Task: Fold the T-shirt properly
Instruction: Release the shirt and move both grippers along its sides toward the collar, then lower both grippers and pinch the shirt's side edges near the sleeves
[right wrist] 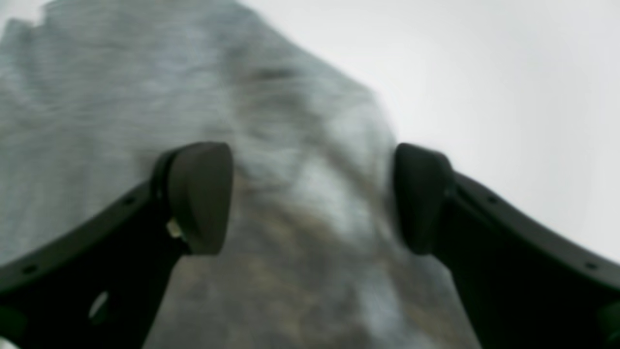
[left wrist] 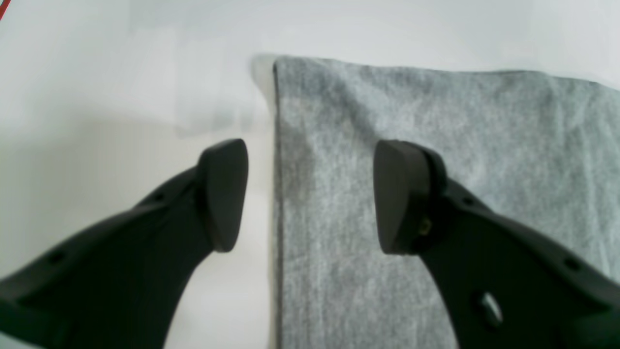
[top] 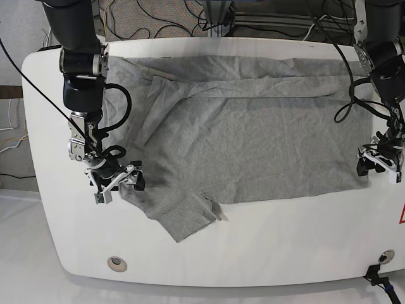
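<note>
Both pincers spread: left pincer [left wrist: 310, 196] astride T-shirt [top: 253, 139] edge, right pincer [right wrist: 312, 198] over sleeve fabric

Both arms are matte black tubes with bulky cylindrical joints and loose black cables looping alongside. The right gripper [top: 118, 180] and the left gripper [top: 378, 164] carry white and silver brackets at the wrist. Their fingers [left wrist: 220, 194] are curved black plastic with small screw holes and rounded, wedge-shaped pads [right wrist: 201, 196].
</note>
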Controlling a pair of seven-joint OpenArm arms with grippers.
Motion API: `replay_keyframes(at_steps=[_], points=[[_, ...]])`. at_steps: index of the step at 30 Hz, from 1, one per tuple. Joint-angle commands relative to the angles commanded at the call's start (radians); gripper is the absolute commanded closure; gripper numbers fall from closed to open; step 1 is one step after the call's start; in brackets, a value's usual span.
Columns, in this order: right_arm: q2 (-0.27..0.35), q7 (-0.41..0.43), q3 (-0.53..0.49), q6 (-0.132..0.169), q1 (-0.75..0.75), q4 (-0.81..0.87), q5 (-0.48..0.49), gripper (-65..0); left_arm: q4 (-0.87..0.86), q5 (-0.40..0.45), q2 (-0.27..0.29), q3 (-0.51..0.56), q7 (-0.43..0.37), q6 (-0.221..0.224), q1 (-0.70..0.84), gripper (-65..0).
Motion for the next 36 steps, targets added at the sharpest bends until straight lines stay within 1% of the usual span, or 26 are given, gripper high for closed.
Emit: replay_keyframes(at_steps=[1, 4, 5, 10, 11, 14, 16, 18, 20, 23, 26, 29, 31, 32, 36], points=[[0.0, -0.002, 0.0, 0.002, 0.0, 0.0, 0.0, -49.4, 0.002, 0.0, 0.0, 0.0, 0.0, 0.021, 0.0, -38.3], [0.0, -0.006, 0.0, 0.002, -0.026, 0.025, 0.0, -49.4, 0.003, -0.002, 0.0, 0.0, 0.0, 0.138, 0.0, -38.5], [0.0, -0.006, 0.0, 0.003, -0.038, 0.044, 0.0, -49.4, 0.003, -0.002, 0.0, -0.002, 0.0, 0.161, 0.0, -38.5], [0.003, -0.006, 0.0, 0.003, -0.072, 0.075, 0.0, -49.4, 0.003, -0.006, 0.0, -0.012, 0.0, 0.164, 0.002, -38.6], [0.003, -0.006, 0.0, 0.003, -0.074, 0.075, 0.0, -49.4, 0.003, -0.017, 0.0, -0.026, 0.0, 0.155, 0.002, -38.6], [0.006, -0.006, 0.0, 0.003, -0.077, 0.075, 0.0, -49.4, -0.002, -0.061, 0.0, -0.04, 0.0, 0.091, 0.003, -38.3], [0.006, -0.006, 0.0, 0.003, -0.086, 0.075, 0.0, -49.4, -0.002, -0.069, 0.002, -0.038, 0.0, 0.063, 0.005, -38.3], [0.006, -0.006, 0.0, 0.003, -0.091, 0.078, 0.0, -49.4, -0.003, -0.069, 0.006, -0.038, 0.0, 0.046, 0.008, -38.3], [0.006, -0.006, 0.0, 0.003, -0.095, 0.098, 0.0, -49.4, -0.003, -0.068, 0.023, -0.038, 0.002, 0.046, 0.009, -38.3], [0.008, -0.006, 0.0, 0.003, -0.11, 0.103, 0.0, -49.4, -0.011, -0.064, 0.041, -0.038, 0.002, 0.063, 0.009, -38.3], [0.008, -0.006, 0.0, 0.003, -0.114, 0.103, 0.0, -49.4, -0.068, -0.066, 0.041, -0.037, 0.0, 0.109, 0.005, -38.5], [0.009, -0.006, 0.0, 0.003, -0.115, 0.103, 0.0, -49.4, -0.081, -0.066, 0.041, -0.037, -0.002, 0.127, 0.003, -38.3], [0.009, -0.006, 0.0, 0.003, -0.117, 0.103, 0.0, -49.4, -0.081, -0.066, 0.041, -0.023, -0.002, 0.161, 0.003, -38.5], [0.009, -0.006, 0.0, 0.003, -0.117, 0.103, 0.0, -49.4, -0.081, -0.066, 0.041, -0.009, -0.003, 0.167, 0.003, -38.5], [0.009, -0.006, 0.0, 0.003, -0.117, 0.103, 0.0, -49.4, -0.083, -0.071, 0.044, 0.031, -0.018, 0.167, 0.006, -38.5]])
